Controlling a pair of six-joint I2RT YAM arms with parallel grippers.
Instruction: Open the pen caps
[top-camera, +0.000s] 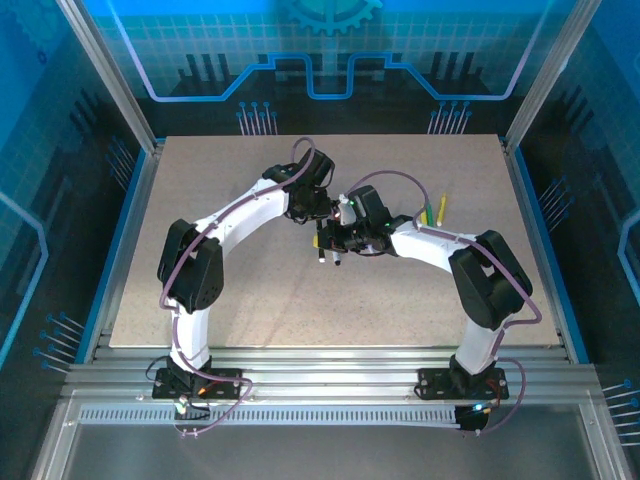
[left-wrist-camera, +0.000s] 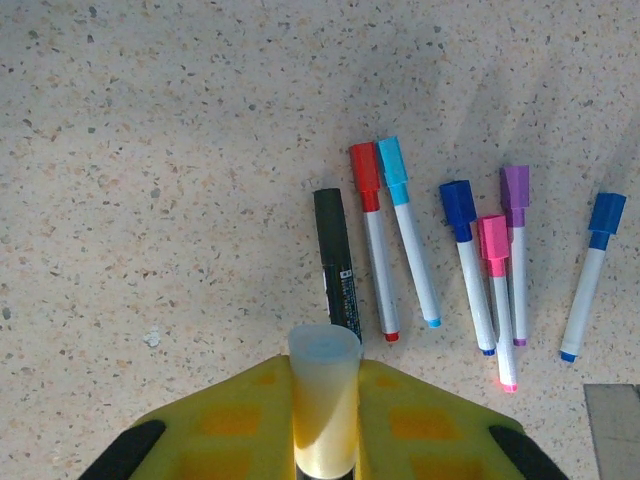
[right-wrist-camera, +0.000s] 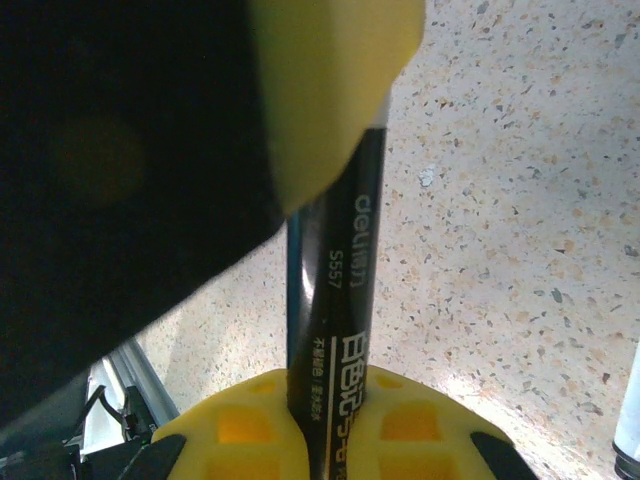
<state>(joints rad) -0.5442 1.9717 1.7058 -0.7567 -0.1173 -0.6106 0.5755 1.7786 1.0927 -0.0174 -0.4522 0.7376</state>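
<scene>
**A:** Six coloured caps down on the worktop (left-wrist-camera: 150, 150), well in from its edges, every one seated on its pen! Red cap (left-wrist-camera: 364, 168) and light blue cap (left-wrist-camera: 391, 160) sit side by side.

**B:** Right of them are the dark blue cap (left-wrist-camera: 457, 203), pink cap (left-wrist-camera: 492, 240) and purple cap (left-wrist-camera: 515, 187), with the blue cap (left-wrist-camera: 606, 213) apart.

**A:** The pale cap (left-wrist-camera: 324, 350) stands upright, pinched in the left gripper (left-wrist-camera: 324, 385), on a black-barrelled pen (right-wrist-camera: 335, 330).

The black marker (right-wrist-camera: 338, 300) carries white print: "deli", "S557", then Chinese characters too cut off to read.
</scene>
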